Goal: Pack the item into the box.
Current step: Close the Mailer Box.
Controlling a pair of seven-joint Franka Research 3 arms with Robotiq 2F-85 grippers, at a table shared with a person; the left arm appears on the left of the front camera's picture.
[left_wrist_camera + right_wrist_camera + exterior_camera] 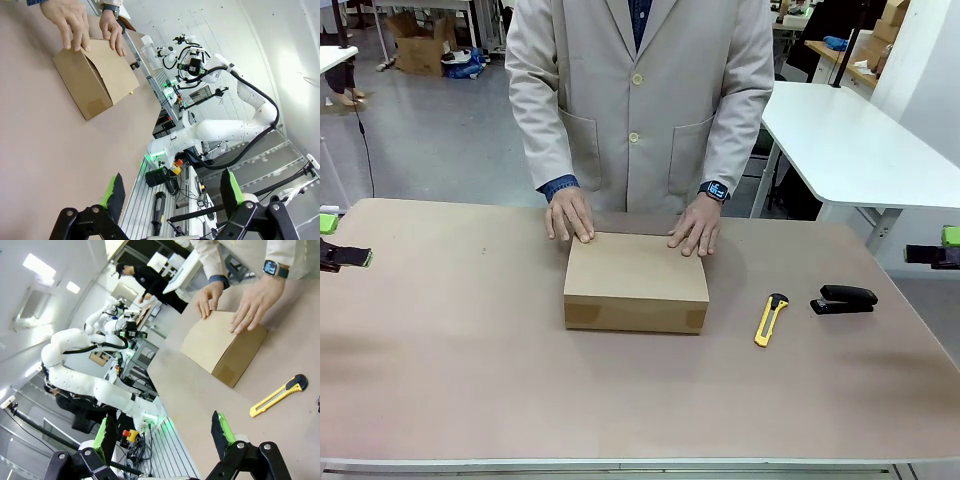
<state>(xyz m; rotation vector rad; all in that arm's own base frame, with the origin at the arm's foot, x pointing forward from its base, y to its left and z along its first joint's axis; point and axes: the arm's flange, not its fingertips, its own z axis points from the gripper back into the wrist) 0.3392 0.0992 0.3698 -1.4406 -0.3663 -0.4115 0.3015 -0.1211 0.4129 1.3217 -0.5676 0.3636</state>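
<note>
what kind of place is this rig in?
Probably a robotics lab or workshop: other white robot arms at nearby benches, more white tables behind, and a person in a lab coat pressing on a cardboard box.

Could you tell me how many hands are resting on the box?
2: one hand on the box's far left corner, the other hand on its far right corner, both pressing the closed lid. None seem hidden.
</note>
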